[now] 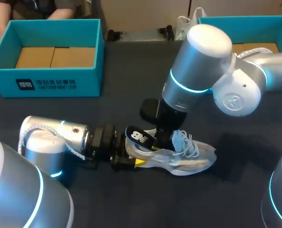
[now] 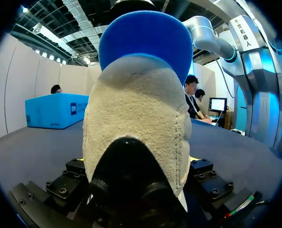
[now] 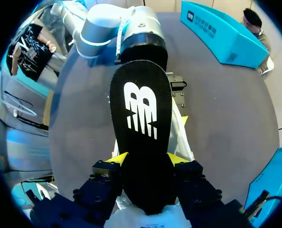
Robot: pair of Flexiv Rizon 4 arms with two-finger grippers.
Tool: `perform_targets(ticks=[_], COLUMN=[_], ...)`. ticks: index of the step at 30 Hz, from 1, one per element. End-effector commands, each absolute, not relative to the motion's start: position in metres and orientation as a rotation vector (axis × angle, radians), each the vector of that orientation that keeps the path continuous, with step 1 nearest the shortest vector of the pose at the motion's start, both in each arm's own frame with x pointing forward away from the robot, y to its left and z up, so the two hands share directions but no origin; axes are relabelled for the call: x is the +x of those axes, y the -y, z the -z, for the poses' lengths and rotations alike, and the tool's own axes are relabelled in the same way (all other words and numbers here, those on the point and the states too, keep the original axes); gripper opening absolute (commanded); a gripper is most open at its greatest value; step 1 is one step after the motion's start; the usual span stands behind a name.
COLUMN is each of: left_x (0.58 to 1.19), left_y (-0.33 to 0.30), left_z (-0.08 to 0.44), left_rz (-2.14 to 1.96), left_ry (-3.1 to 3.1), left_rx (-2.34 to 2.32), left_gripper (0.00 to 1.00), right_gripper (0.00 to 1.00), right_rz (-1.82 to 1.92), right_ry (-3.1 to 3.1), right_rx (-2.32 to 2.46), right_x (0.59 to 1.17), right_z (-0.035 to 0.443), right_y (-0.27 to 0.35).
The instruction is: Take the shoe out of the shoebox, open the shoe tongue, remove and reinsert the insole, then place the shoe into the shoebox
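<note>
A pale grey mesh shoe (image 1: 191, 159) with white laces lies on the dark table, toe to the right. My left gripper (image 1: 130, 160) lies low on the table, shut on the heel (image 2: 136, 114), which fills the left wrist view between its fingers. The black insole (image 1: 140, 137) with a white logo sticks up and back out of the shoe's opening; its blue underside (image 2: 145, 38) shows above the heel. My right gripper (image 1: 161, 138) comes down from above, and in its wrist view the yellow tips (image 3: 119, 159) press both edges of the insole (image 3: 141, 118).
A teal shoebox (image 1: 46, 78) with a cardboard liner stands at the back left, and a second teal box (image 1: 248, 21) at the back right. A white plastic bag (image 1: 184, 23) lies at the far edge. The left arm (image 3: 131, 28) lies behind the heel.
</note>
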State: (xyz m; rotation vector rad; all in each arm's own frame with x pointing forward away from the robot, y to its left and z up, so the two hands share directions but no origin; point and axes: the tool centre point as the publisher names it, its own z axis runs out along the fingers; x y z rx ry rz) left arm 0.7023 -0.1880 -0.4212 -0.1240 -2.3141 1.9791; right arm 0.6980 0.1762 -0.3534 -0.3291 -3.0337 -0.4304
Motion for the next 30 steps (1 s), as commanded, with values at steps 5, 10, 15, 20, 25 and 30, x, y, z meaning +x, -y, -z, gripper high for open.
perform_targets(ticks=[5, 10, 15, 20, 25, 30], left_x=[0.704, 0.704, 0.704, 0.704, 0.704, 0.704], left_y=[0.188, 0.188, 0.188, 0.188, 0.188, 0.188], left_z=[0.424, 0.424, 0.424, 0.424, 0.424, 0.424], left_rz=[-1.977, -1.977, -1.977, -1.977, -1.977, -1.977], left_ry=[2.317, 2.317, 2.317, 2.317, 2.317, 2.317], left_rx=[-0.123, -0.123, -0.123, -0.123, -0.123, -0.123], left_gripper=[0.00, 0.00, 0.00, 0.00, 0.00, 0.00], right_gripper=[0.48, 0.48, 0.49, 0.57, 0.60, 0.61], right_rz=[0.426, 0.411, 0.406, 0.415, 0.399, 0.393], right_ry=[3.053, 3.042, 3.025, 2.996, 2.990, 2.989], right_rx=[-0.310, -0.277, -0.251, -0.195, -0.174, -0.181], right_x=[0.696, 0.699, 0.705, 0.708, 0.709, 0.712], right_z=[0.332, 0.330, 0.339, 0.346, 0.348, 0.349], right_y=[-0.173, -0.176, -0.183, -0.188, -0.190, -0.187])
